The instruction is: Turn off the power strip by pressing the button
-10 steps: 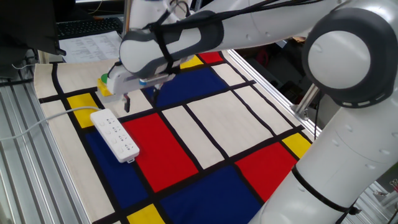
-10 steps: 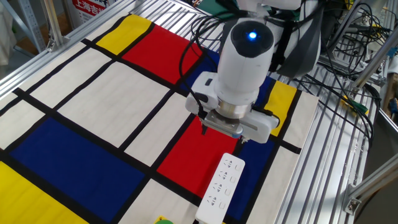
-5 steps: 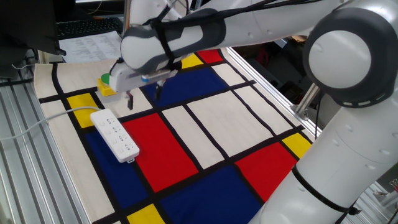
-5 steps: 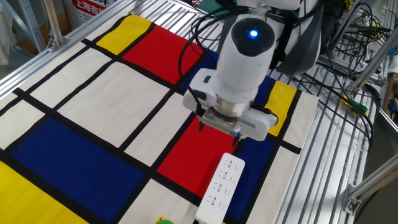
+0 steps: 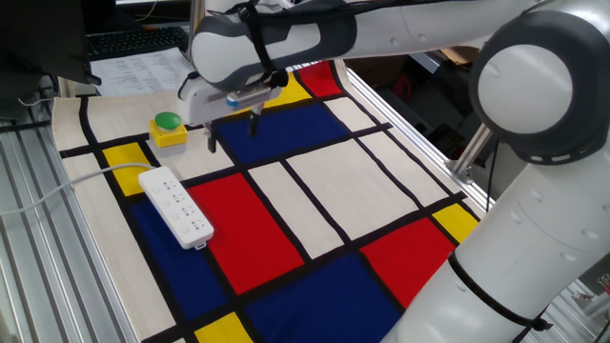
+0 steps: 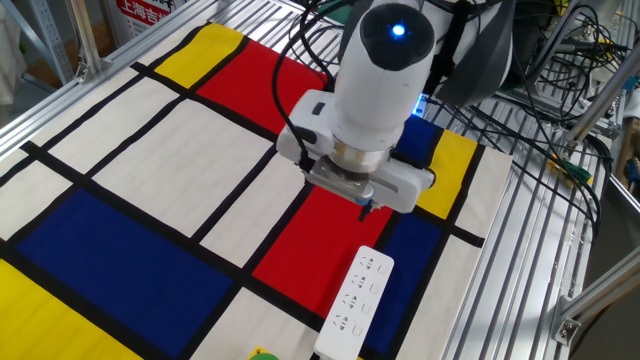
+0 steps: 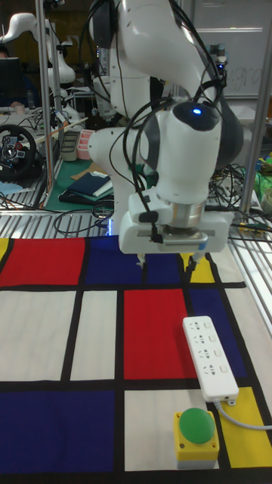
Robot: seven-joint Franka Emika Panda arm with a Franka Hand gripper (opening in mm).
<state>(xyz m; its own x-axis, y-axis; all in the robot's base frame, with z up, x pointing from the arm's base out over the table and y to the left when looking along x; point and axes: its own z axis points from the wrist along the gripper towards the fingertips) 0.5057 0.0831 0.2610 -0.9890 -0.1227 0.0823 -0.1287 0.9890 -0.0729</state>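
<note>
The white power strip (image 5: 176, 207) lies flat across the red and blue fields, with its pale cable running off to the left. It also shows as the power strip (image 7: 211, 357) and the power strip (image 6: 357, 300). Its button is too small to make out in any view. My gripper (image 5: 233, 133) hangs in the air beyond the strip, clearly apart from it. The gripper (image 7: 166, 263) is open, its two dark fingers point down with a wide gap, and nothing is between them. One fingertip (image 6: 364, 208) shows under the wrist, above the strip's far end.
A green dome button on a yellow base (image 5: 169, 129) stands beside the strip's cable end, and shows again as the green button (image 7: 196, 431). The chequered cloth (image 5: 315, 200) covers the table. Metal slats (image 6: 520, 250) and cables (image 6: 560, 160) lie at its edges.
The gripper has risen and drifted away from the strip toward the blue field. It no longer hides the green button in one fixed view. The strip has not moved.
</note>
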